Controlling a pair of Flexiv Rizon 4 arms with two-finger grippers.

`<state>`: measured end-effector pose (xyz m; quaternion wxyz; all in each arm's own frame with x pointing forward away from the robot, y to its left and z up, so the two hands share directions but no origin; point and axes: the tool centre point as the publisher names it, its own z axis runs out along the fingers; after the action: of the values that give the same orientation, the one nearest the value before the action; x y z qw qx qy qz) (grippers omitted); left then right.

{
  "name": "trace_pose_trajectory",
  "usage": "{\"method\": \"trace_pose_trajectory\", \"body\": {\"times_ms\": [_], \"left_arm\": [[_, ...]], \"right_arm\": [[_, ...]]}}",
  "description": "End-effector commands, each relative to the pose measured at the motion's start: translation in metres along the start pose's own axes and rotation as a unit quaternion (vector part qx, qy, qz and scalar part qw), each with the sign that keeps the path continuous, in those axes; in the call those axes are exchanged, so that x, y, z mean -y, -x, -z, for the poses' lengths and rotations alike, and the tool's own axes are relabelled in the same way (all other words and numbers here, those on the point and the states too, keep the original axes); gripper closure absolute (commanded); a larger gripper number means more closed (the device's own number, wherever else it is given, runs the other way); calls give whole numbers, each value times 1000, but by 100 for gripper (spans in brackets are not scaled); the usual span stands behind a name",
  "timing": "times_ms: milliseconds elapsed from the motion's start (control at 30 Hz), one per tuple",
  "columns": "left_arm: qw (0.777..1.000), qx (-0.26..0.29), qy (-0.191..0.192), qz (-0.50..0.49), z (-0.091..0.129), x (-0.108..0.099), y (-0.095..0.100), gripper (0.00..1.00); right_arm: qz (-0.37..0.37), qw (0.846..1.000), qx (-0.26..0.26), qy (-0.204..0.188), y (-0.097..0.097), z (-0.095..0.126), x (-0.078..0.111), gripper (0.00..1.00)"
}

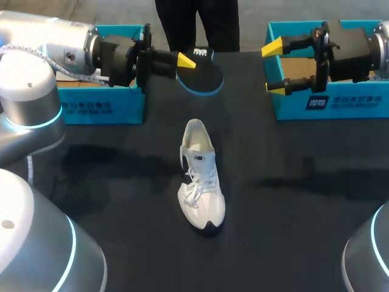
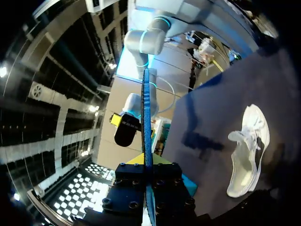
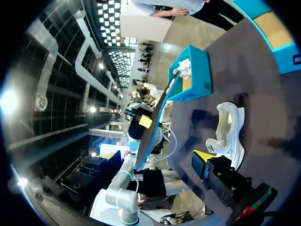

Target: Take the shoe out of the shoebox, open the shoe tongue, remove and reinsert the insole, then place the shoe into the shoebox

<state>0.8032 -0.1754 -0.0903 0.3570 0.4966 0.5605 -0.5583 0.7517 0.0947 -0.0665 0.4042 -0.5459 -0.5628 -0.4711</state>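
A white lace-up shoe [image 1: 201, 176] lies on the black table [image 1: 304, 201] near the middle, toe toward the front edge. My left gripper [image 1: 185, 61] is shut on a black insole [image 1: 202, 75] with a blue rim and holds it in the air above the table's far side. In the left wrist view the insole [image 2: 147, 108] stands edge-on between the yellow tips of the left gripper [image 2: 146, 162], and the shoe [image 2: 249, 150] lies beside it below. My right gripper [image 1: 275, 68] hangs open and empty by the right shoebox [image 1: 331, 103]. From the right wrist view the shoe [image 3: 230, 134] and insole [image 3: 157, 117] show ahead.
A second blue shoebox [image 1: 103, 106] stands at the far left behind my left arm; in the right wrist view this left shoebox [image 3: 193, 77] holds white paper. Bare black table surrounds the shoe.
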Motion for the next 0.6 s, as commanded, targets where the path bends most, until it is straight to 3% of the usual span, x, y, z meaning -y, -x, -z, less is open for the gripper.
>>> {"method": "trace_pose_trajectory", "body": {"times_ms": [33, 400, 600], "left_arm": [[997, -29, 16, -72, 3, 2, 4, 100], [996, -15, 15, -88, 4, 3, 8, 100], [994, 0, 21, -112, 4, 5, 12, 100]], "right_arm": [[0, 1000, 0, -1, 0, -2, -1, 0], [0, 1000, 0, -1, 0, -2, -1, 0], [-11, 1000, -3, -12, 0, -16, -4, 0]]}}
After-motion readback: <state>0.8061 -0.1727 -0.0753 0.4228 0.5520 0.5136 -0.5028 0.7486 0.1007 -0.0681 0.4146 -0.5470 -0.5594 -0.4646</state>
